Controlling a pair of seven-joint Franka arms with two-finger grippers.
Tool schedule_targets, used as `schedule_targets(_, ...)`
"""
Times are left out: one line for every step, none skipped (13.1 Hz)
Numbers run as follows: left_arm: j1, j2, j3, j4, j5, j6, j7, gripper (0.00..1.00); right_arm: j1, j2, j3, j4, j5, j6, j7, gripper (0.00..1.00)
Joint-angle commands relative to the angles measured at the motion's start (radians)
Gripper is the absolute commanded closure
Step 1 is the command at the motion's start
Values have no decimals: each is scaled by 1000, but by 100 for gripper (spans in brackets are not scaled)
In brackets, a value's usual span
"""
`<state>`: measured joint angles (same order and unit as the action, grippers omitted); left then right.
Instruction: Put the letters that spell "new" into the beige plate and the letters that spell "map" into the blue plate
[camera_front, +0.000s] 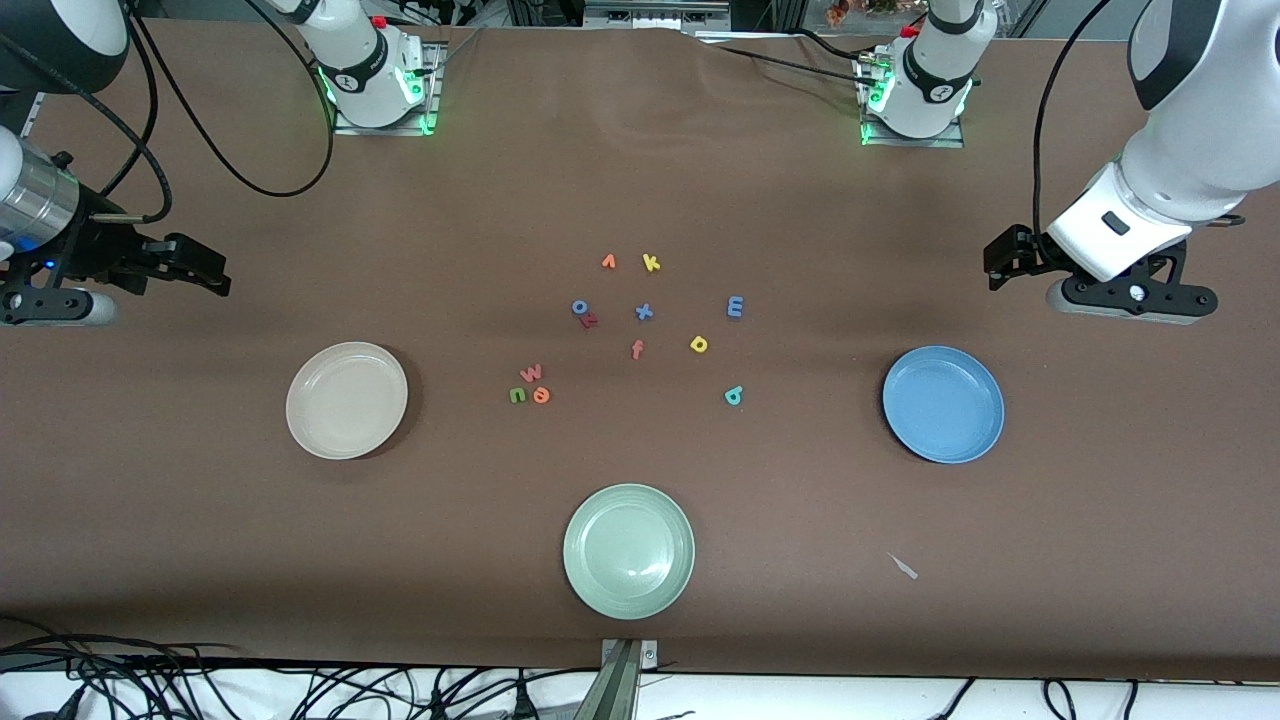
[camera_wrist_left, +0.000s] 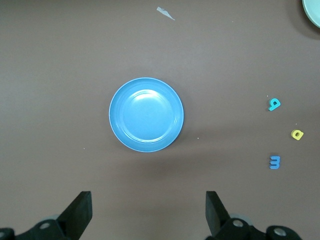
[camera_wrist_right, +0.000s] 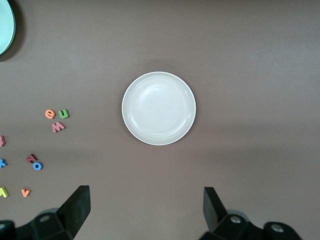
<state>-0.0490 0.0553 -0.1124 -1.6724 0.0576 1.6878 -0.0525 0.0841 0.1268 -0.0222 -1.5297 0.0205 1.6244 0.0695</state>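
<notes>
Cream-beige plate (camera_front: 347, 400) mid-frame and blue plate (camera_front: 943, 404) both bare — foam letters (camera_front: 530, 386) clustered at centre; left gripper (camera_wrist_left: 147, 212) and right gripper (camera_wrist_right: 146, 210) spread wide, holding nothing.

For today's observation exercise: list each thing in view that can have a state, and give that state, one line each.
Beige plate: empty, on the table.
Blue plate: empty, on the table.
Pale green plate: empty.
Letters n, e, w: loose on the table, clustered, not yet in a plate.
Letters m, a, p: loose, spread apart.
Left pincer: open, holding nothing.
Right pincer: open, holding nothing.
</notes>
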Motion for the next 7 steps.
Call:
schedule_targets(3, 14, -6, 28, 11, -16, 5, 0, 17, 0, 11, 3, 4, -11, 6, 0)
schedule_targets(1, 14, -6, 28, 11, -16, 3, 0, 31, 7, 18, 3, 6, -2, 9, 0)
schedule_targets(1, 14, -6, 31, 11, -16, 3, 0, 46, 26, 19, 3, 6, 3, 18, 0)
schedule_targets(1, 14, -6, 34, 11, -16, 3, 0, 68, 45, 19, 3, 9, 12, 38, 0)
schedule_targets(0, 14, -6, 34, 11, -14, 3, 0, 87, 57, 19, 0, 22, 44, 56, 0)
schedule_targets(1, 14, -4, 34, 11, -13, 5, 0, 109, 77, 19, -3, 26, 64, 90, 0)
schedule_targets(9, 14, -3, 34, 11, -14, 5, 0, 118, 100, 28, -3, 24, 81, 133, 0)
